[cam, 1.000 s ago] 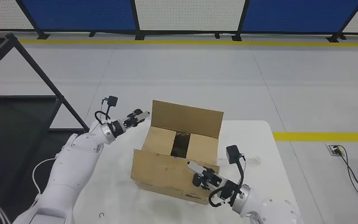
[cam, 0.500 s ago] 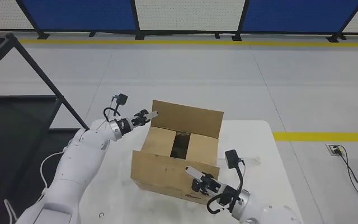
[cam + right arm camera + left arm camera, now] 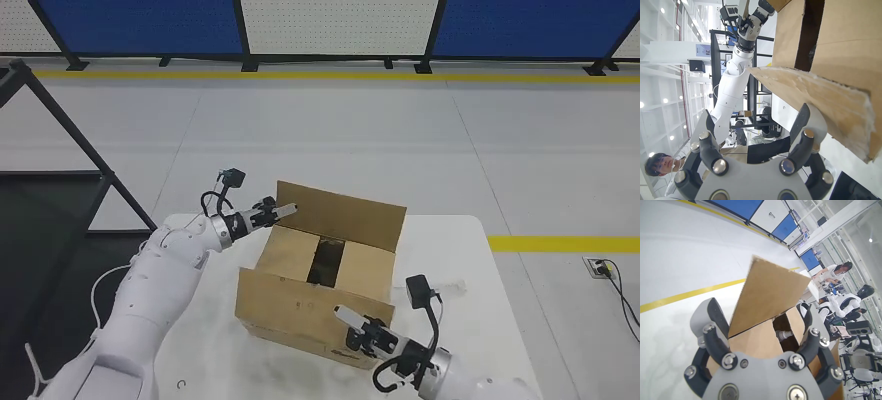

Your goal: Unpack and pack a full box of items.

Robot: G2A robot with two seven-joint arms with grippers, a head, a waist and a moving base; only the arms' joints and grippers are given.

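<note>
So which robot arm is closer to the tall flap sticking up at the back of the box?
Left. The left gripper is open, right at the end of the tall flap. The right gripper is across the box, by its front flap.

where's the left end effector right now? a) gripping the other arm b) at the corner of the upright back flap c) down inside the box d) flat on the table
b: the left end effector is open at the end of the upright back flap of the box, and the left wrist view shows that flap's edge between its fingers.
</note>
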